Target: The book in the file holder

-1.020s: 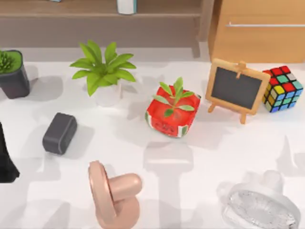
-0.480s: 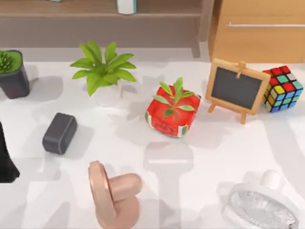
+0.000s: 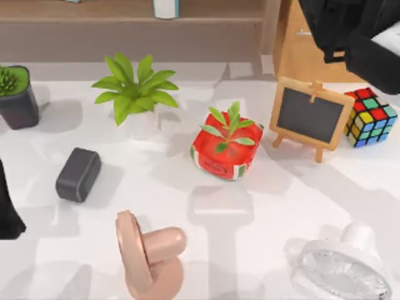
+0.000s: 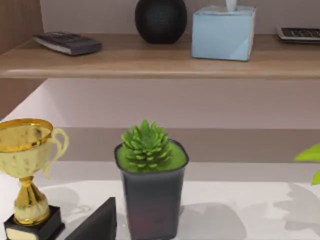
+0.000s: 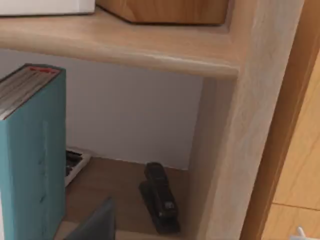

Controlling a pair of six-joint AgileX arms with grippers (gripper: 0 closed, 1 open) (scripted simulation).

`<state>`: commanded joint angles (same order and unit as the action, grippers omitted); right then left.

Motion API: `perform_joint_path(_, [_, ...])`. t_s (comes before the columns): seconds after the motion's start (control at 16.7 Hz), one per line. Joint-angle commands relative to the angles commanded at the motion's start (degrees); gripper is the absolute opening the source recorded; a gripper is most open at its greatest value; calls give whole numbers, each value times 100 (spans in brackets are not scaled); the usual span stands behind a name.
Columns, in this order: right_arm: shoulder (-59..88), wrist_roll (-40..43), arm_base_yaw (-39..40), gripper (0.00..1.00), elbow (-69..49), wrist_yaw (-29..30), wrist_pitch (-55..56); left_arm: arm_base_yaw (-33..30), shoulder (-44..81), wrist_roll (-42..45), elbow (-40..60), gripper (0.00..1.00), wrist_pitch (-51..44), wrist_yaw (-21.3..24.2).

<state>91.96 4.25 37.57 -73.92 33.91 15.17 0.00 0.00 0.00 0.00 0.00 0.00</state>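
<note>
Though cropped, book (image 5: 30, 155) upright.

Bright, even rendered light falls on the white table (image 3: 262, 206) from above, and soft grey shadows spread around the leafy plant (image 3: 134, 90) and the chalkboard easel (image 3: 310, 115); no glare anywhere, while the space under the wooden shelf (image 5: 150, 47) sits dimmer

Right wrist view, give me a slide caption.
Teal book standing upright beneath a wooden shelf, with a black stapler lying nearby.
</note>
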Motion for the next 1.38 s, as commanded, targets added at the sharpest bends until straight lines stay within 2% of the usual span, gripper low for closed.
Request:
perform_joint_path(0.36, [2742,-131,562,100,-2281,840,641,0,0,0,0,100,0,0])
perform_joint_path(0.72, [4476,-295,698,100,-3678,1192,1074,0,0,0,0,100,0,0])
perform_joint_path(0.96, [4976,-370,692,100,-4090,1253,1219,0,0,0,0,100,0,0])
perform_joint_path(1.38, [5001,-366,669,100,-4102,1245,1203,0,0,0,0,100,0,0])
